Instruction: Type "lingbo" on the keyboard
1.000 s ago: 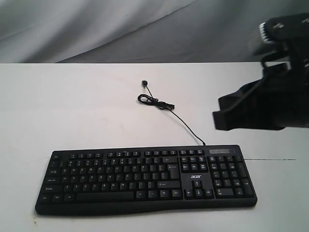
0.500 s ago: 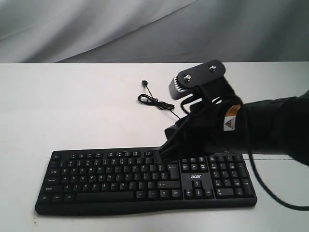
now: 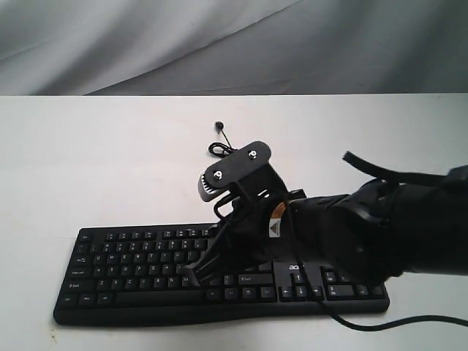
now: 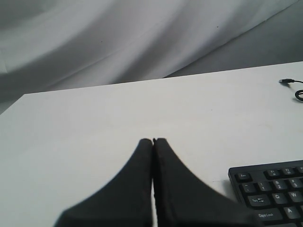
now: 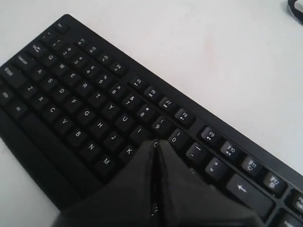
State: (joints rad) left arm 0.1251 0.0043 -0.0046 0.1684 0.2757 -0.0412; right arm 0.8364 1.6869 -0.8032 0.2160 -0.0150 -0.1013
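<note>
The black keyboard [image 3: 131,256] lies along the near edge of the white table, and its right half is partly hidden under my right arm. My right gripper [image 3: 194,273] is shut, with its tip above the letter keys in the middle of the board. In the right wrist view, the keyboard [image 5: 71,94] runs slantwise across the frame. There the shut right gripper [image 5: 155,143] has its tip next to the K, I and 0 keys and covers the key beneath it. My left gripper [image 4: 153,140] is shut over bare table to the left of the keyboard's Esc corner [image 4: 272,189].
The thin black cable [image 3: 218,128] runs back from the keyboard to a plug on the table; my right wrist partly hides its coil. A grey cloth backdrop [image 3: 219,44] hangs behind the table's far edge. The cable plug [image 4: 284,81] also shows in the left wrist view.
My right arm has swept in from the right edge, leftward and down. Its shut tip has gone from above the number pad side to above the letter keys.
</note>
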